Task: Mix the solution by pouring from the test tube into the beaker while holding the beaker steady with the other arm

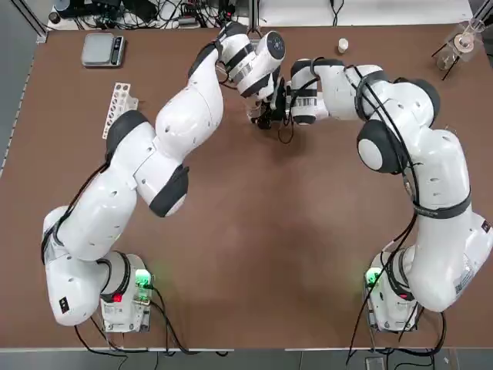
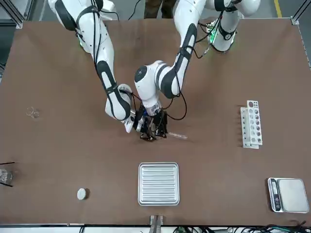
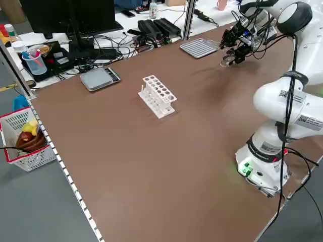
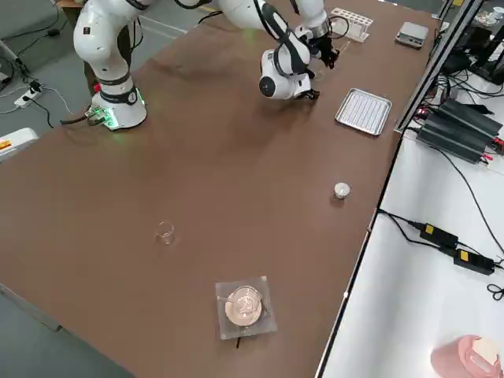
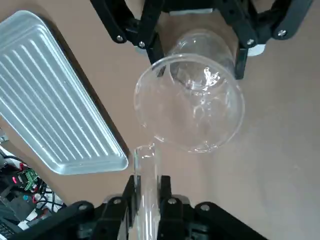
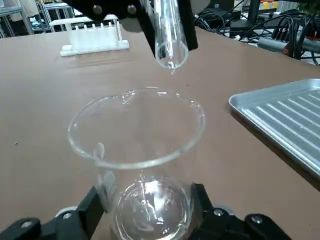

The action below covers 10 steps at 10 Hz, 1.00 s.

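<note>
My right jaws (image 6: 145, 210) clamp the clear glass beaker (image 6: 137, 150) mid-counter (image 1: 254, 231); my left jaws (image 5: 147, 192) pinch a slim glass test tube (image 5: 145, 175), tilted over its rim, near the ribbed metal tray (image 5: 55, 115).

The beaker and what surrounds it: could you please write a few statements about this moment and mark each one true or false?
1. The right gripper holds the beaker near its base. True.
2. The left gripper is empty. False: it holds the test tube.
3. The test tube's mouth is tilted above the beaker's rim. True.
4. The beaker stands on the metal tray. False: it stands on the table, beside the tray.
5. The test tube rack lies under the beaker. False: it stands apart.
</note>
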{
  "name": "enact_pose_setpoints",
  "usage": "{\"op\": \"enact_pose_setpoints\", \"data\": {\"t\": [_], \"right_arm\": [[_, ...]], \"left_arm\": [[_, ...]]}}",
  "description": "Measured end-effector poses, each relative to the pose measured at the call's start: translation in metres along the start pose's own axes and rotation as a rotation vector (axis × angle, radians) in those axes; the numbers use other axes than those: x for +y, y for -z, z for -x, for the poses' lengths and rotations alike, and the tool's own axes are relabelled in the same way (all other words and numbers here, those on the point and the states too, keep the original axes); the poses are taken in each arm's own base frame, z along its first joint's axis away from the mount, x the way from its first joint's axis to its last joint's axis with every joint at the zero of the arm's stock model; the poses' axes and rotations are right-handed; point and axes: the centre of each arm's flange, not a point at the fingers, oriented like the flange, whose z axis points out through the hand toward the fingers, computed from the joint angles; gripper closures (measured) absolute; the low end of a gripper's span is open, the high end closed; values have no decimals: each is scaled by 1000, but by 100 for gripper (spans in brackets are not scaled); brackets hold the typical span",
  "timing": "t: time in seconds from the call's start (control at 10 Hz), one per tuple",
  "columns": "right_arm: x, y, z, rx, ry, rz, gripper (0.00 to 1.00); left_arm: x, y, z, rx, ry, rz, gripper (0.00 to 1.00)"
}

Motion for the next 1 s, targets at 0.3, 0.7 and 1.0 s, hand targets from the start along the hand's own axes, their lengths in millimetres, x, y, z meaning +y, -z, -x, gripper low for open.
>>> {"op": "enact_pose_setpoints", "data": {"t": [0.3, 0.7, 1.0], "right_arm": [[0, 0, 0, 0, 0, 0, 23], [0, 0, 0, 0, 0, 0, 23], [0, 0, 0, 0, 0, 0, 23]], "left_arm": [[0, 2, -3, 3, -3, -5, 78], [-3, 6, 0, 3, 4, -15, 78], [-14, 8, 15, 62, 86, 15, 78]]}}
